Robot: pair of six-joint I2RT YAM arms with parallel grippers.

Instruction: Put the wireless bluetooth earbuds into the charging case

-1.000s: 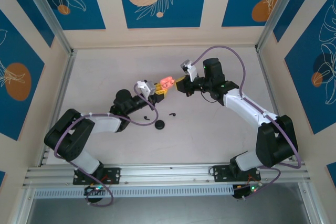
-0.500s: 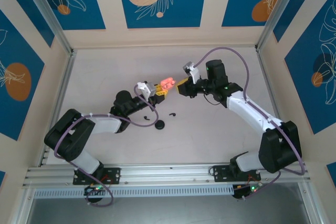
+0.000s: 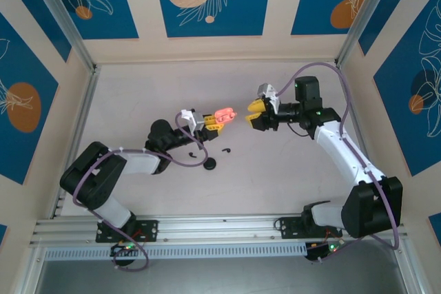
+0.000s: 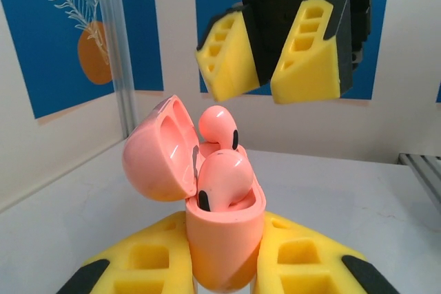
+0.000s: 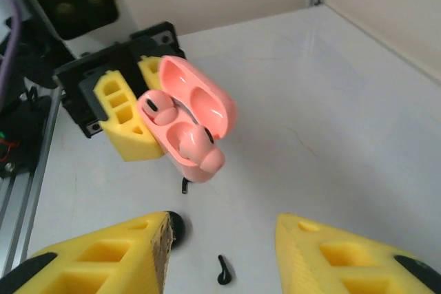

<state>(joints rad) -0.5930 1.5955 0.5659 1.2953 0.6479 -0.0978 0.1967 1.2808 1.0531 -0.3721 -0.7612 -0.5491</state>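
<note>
My left gripper (image 3: 212, 119) is shut on the open pink charging case (image 3: 222, 113), holding it above the table. In the left wrist view the case (image 4: 224, 246) stands between my yellow fingers (image 4: 303, 253) with its lid (image 4: 160, 153) swung left. Two pink earbuds sit in it, one (image 4: 224, 177) in front and one (image 4: 219, 125) behind, heads above the rim. My right gripper (image 3: 256, 115) hangs open just right of the case, apart from it. Two black comma-shaped buds (image 3: 226, 149) (image 3: 191, 155) lie on the table below.
A small black round disc (image 3: 209, 163) lies between the two black buds, also seen as the disc (image 5: 176, 225) beside my right gripper's left finger (image 5: 103, 259). A metal rail (image 3: 83, 115) runs along the table's left side.
My right gripper has drawn back to the right, away from the case it was close against. The case stays in my left gripper, barely moved.
</note>
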